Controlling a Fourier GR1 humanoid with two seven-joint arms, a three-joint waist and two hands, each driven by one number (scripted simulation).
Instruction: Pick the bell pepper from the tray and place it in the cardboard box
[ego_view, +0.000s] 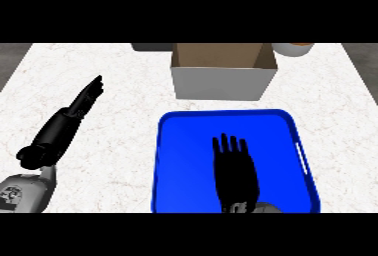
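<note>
While over the blue tray, right robot hand outstretched.

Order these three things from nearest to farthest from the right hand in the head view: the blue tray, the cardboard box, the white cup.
Measured from the right hand:
1. Blue tray, directly beneath the hand.
2. Cardboard box, beyond the tray's far edge.
3. White cup, far right corner, behind the box.

White marbled counter fills the view. Far right, a pale round container with an orange top edge, cut off by the frame. Far centre-left, a dark grey object, mostly cropped.
</note>
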